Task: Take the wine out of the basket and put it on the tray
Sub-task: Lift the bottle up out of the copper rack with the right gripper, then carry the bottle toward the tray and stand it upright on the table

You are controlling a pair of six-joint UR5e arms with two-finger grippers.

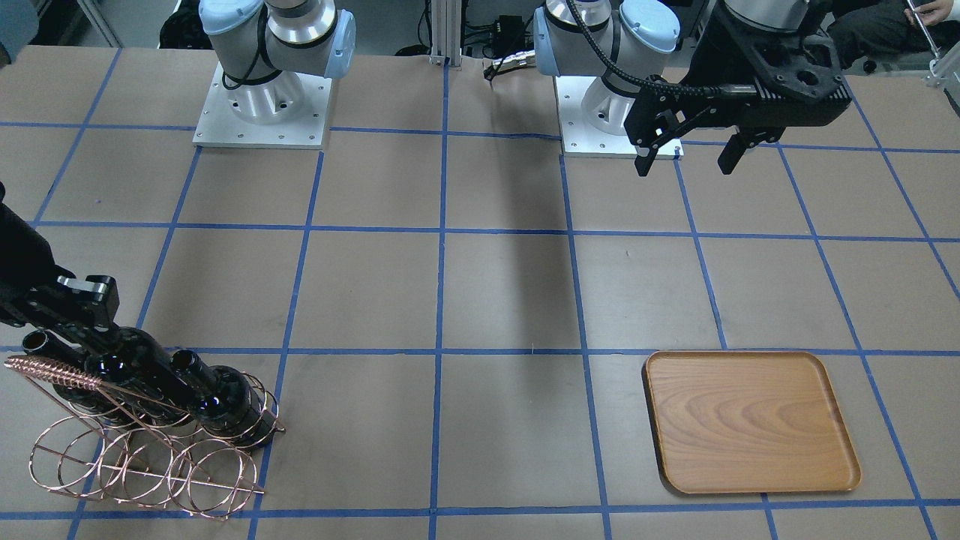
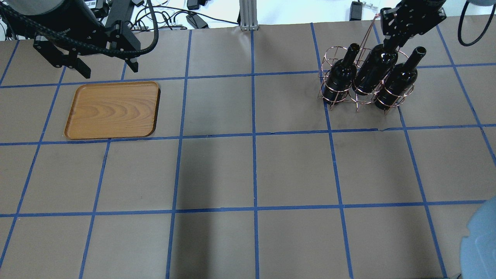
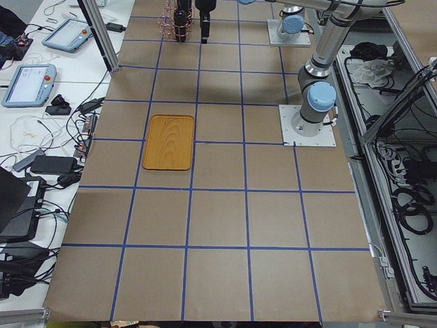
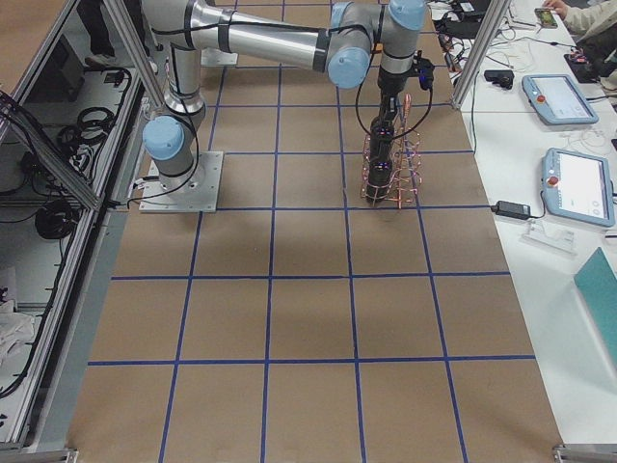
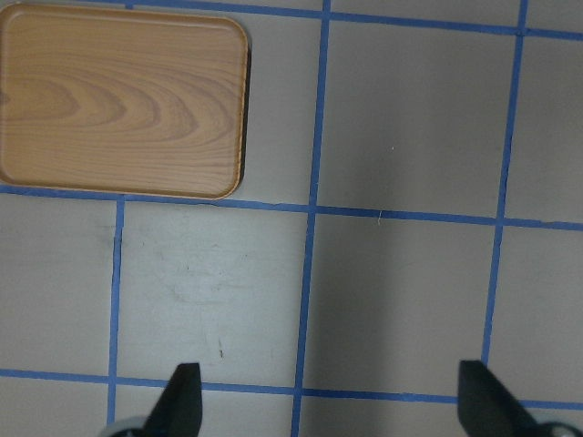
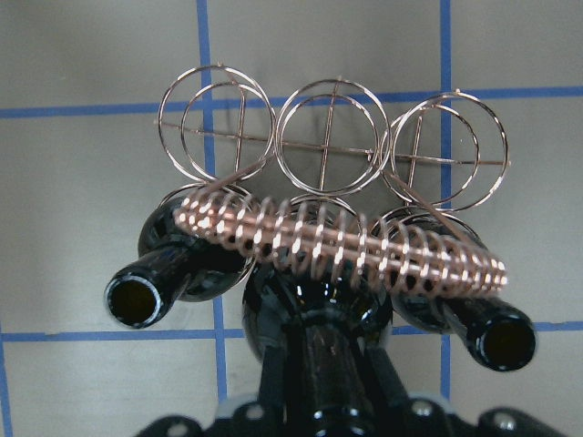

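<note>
The copper wire basket (image 2: 334, 48) stands at the table's far right and holds three black wine bottles tilted in its rings. My right gripper (image 2: 389, 43) is shut on the neck of the middle wine bottle (image 2: 375, 69). The right wrist view shows that neck (image 6: 319, 364) between the fingers, under the twisted handle (image 6: 346, 241). The other two bottles (image 2: 341, 77) (image 2: 399, 81) lie on either side of it. The wooden tray (image 2: 112, 110) lies empty at the far left. My left gripper (image 2: 108, 69) is open and hovers high on my side of the tray.
The table is brown paper with a blue tape grid (image 2: 254, 135). The two arm bases (image 1: 262, 97) (image 1: 600, 105) stand on white plates at the robot's side. Tablets and cables (image 3: 41, 75) lie on a side bench past the tray's end.
</note>
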